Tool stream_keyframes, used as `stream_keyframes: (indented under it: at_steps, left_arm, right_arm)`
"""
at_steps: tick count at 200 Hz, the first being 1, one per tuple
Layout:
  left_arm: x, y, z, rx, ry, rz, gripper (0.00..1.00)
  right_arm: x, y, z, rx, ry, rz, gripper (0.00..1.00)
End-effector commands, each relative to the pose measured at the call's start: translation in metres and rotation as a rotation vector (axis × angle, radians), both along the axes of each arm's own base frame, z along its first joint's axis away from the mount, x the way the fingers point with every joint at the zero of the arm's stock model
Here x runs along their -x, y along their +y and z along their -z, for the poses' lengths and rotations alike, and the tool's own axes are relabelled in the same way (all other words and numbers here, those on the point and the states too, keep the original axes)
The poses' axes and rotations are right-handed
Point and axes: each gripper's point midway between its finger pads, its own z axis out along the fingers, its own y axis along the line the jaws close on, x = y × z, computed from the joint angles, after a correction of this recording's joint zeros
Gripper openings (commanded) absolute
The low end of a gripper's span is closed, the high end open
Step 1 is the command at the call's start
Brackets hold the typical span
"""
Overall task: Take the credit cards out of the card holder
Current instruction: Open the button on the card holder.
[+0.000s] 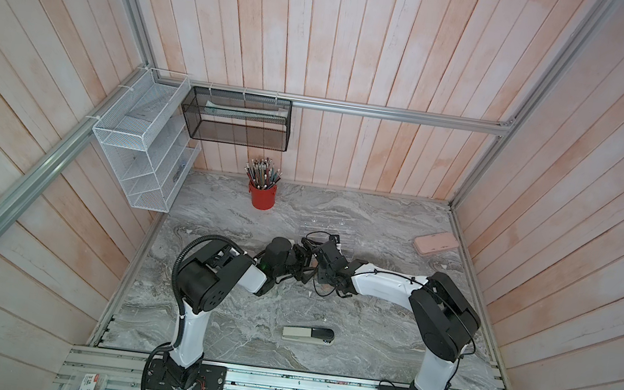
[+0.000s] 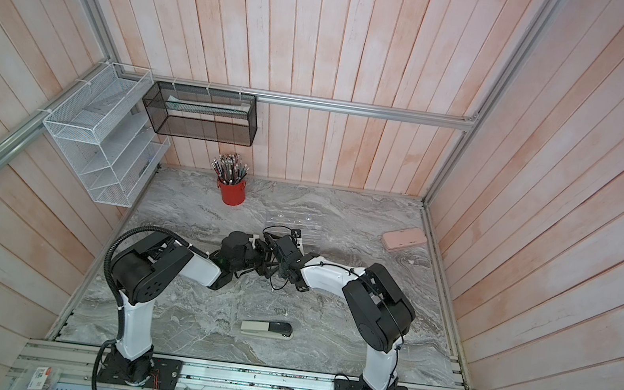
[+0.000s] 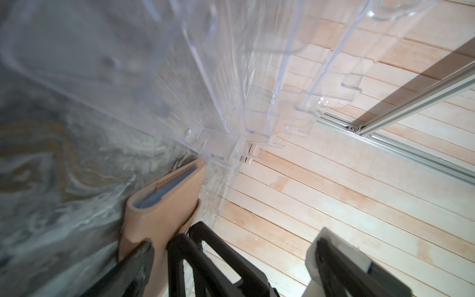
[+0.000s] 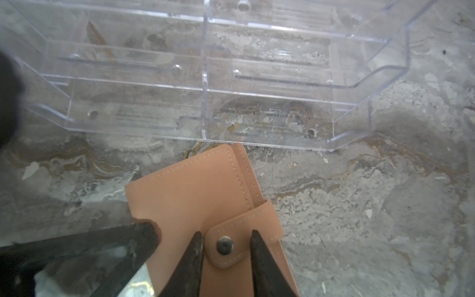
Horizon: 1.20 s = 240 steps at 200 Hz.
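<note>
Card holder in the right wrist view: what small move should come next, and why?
Probably close the right gripper on the snap tab and peel it open. The card holder is snapped shut, no cards show, and its jaws straddle the stud.

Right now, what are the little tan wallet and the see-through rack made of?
The card holder looks like matte tan leather or faux leather: stitched edges, a shiny metal-looking snap. The rack looks like clear glossy acrylic or similar plastic; the tabletop shows through it.
</note>
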Motion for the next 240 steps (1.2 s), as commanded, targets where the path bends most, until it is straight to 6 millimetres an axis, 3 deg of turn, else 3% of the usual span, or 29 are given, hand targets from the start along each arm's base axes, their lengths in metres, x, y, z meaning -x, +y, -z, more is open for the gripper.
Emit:
stream_keyframes:
  at_steps: [1,158,181,240]
  left_arm:
    - [0.007,0.018,0.056,-0.106,0.147,-0.053,1.0]
    - [0.008,0.023,0.065,-0.115,0.168,-0.07,1.0]
    - [0.006,0.023,0.064,-0.114,0.166,-0.072,1.0]
    - [0.007,0.025,0.067,-0.121,0.173,-0.077,1.0]
  right_arm:
    - [0.006,-0.012,0.012,0.071,0.025,0.029,0.3]
    - [0.007,-0.016,0.01,0.075,0.017,0.036,0.08]
    - [0.007,-0.016,0.009,0.056,0.021,0.029,0.0]
    - [0.007,-0.023,0.01,0.02,0.037,0.041,0.0]
